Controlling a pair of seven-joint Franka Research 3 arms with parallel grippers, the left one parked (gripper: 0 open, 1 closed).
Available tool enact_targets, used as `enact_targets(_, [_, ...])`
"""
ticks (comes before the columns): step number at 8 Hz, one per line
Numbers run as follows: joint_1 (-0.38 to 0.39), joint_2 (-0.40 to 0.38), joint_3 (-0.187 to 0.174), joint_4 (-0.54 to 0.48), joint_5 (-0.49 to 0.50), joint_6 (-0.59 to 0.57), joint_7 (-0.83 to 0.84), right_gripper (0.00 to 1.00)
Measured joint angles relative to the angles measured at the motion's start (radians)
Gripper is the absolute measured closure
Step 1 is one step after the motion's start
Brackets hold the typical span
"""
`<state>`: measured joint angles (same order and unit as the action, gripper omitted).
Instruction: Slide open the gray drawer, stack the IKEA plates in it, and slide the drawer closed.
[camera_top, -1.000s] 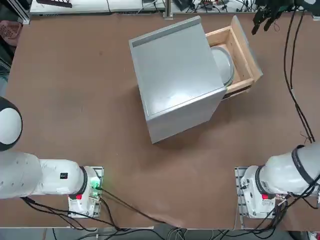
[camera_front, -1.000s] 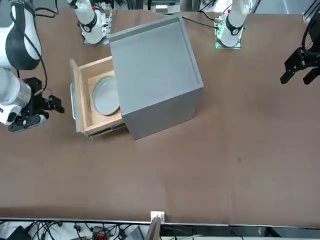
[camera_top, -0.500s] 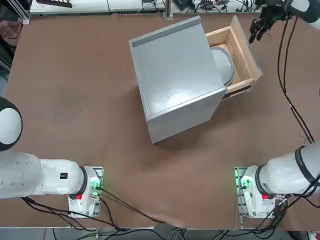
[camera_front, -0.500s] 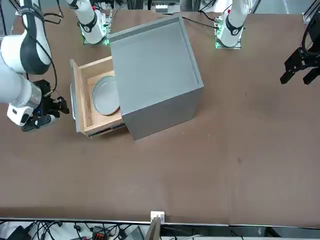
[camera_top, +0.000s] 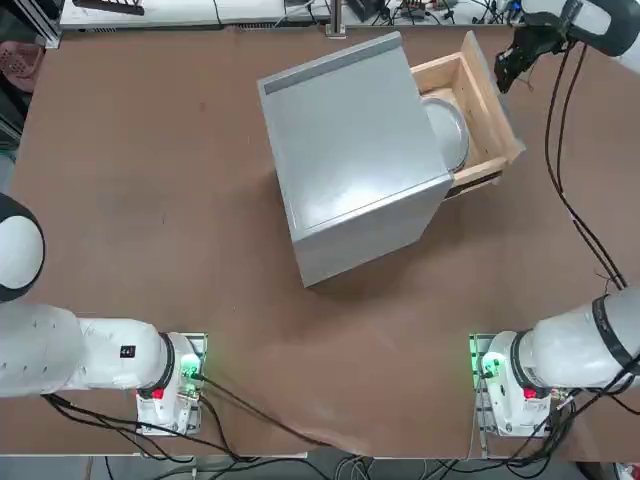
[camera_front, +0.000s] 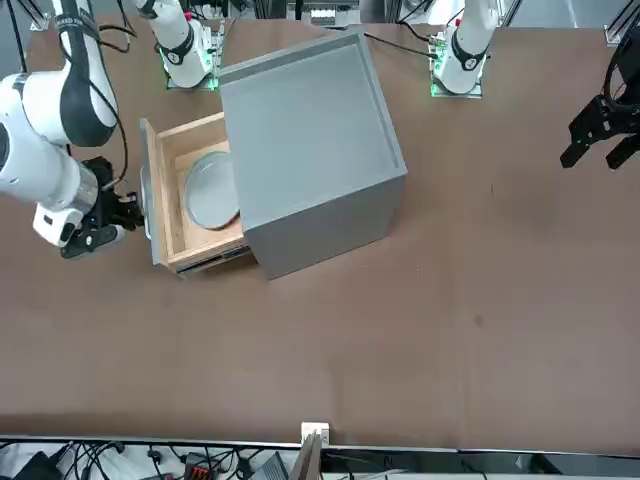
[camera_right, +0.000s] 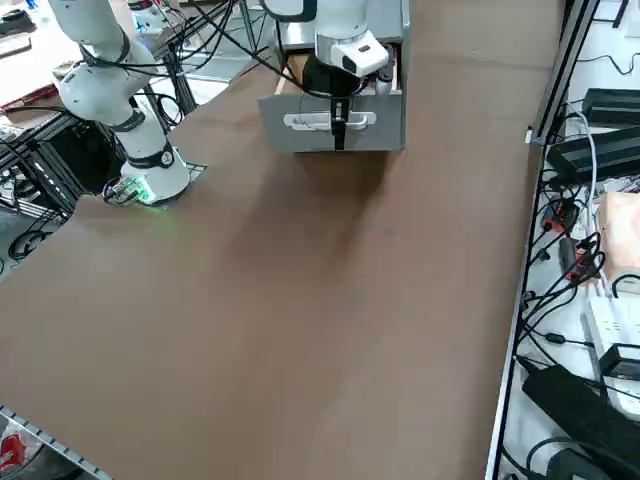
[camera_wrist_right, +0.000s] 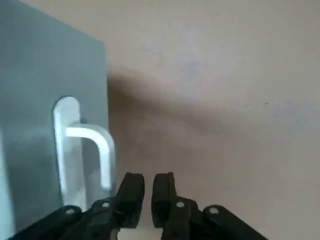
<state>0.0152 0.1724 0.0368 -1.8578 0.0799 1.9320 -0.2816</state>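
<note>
Showing gray drawer (camera_top: 478, 100) pulled out, plate (camera_top: 447, 133) inside; right tool (camera_wrist_right: 147, 192) nearly closed, empty

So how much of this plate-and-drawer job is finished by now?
Most of it. The gray drawer stands pulled out of the cabinet, with the plates lying inside. The right tool, its fingers nearly together and holding nothing, sits just outside the drawer's front by the handle. What remains is sliding the drawer shut.
</note>
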Motion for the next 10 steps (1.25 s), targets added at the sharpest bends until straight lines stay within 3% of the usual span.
enact_targets(3, [0.009,0.000,-0.003,-0.011,0.107,0.001,-0.002,0.97])
enact_targets(7, [0.064,0.000,-0.001,-0.018,0.194,0.002,0.023,0.99])
enact_targets(10, [0.086,0.000,0.063,-0.040,0.212,0.006,0.102,0.98])
